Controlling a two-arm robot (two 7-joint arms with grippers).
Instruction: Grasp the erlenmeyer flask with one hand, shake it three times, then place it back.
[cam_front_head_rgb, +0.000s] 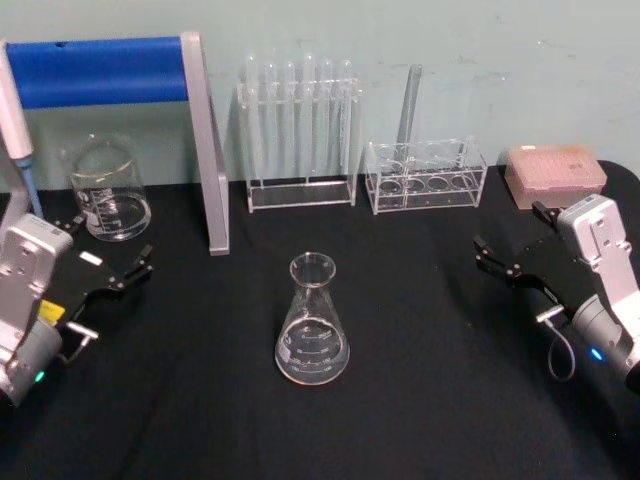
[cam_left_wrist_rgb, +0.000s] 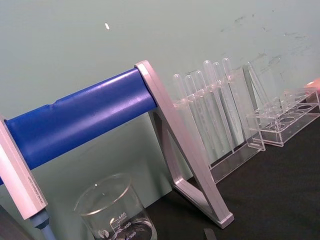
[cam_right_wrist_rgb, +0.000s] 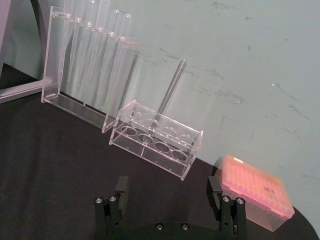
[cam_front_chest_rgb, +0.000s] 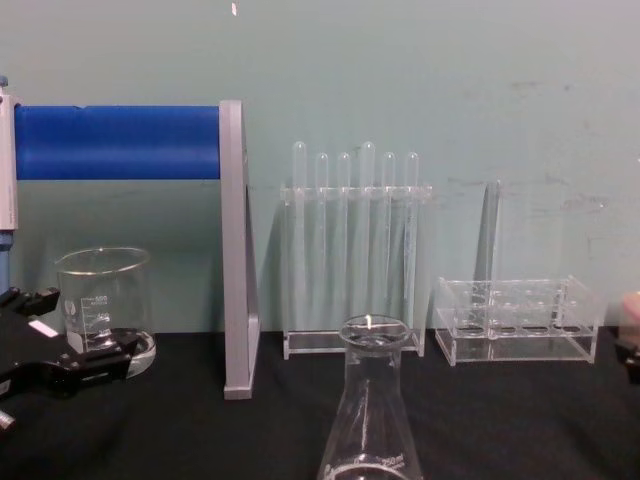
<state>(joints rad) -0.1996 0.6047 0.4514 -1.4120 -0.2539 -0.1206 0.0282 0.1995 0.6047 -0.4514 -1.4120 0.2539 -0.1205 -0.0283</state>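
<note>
On a black table (cam_front_head_rgb: 420, 400), a clear glass conical flask (cam_front_head_rgb: 312, 325) stands upright midway between left gripper (cam_front_head_rgb: 110, 245) and right gripper (cam_front_head_rgb: 512, 237), both spread-jawed and empty.

The erlenmeyer flask (cam_front_head_rgb: 312, 320) stands upright on the black table (cam_front_head_rgb: 400, 420).

The erlenmeyer flask (cam_front_head_rgb: 312, 325) is clear glossy glass, the cloth (cam_front_head_rgb: 430, 400) matt black, the rack (cam_front_head_rgb: 300, 195) clear shiny plastic.
</note>
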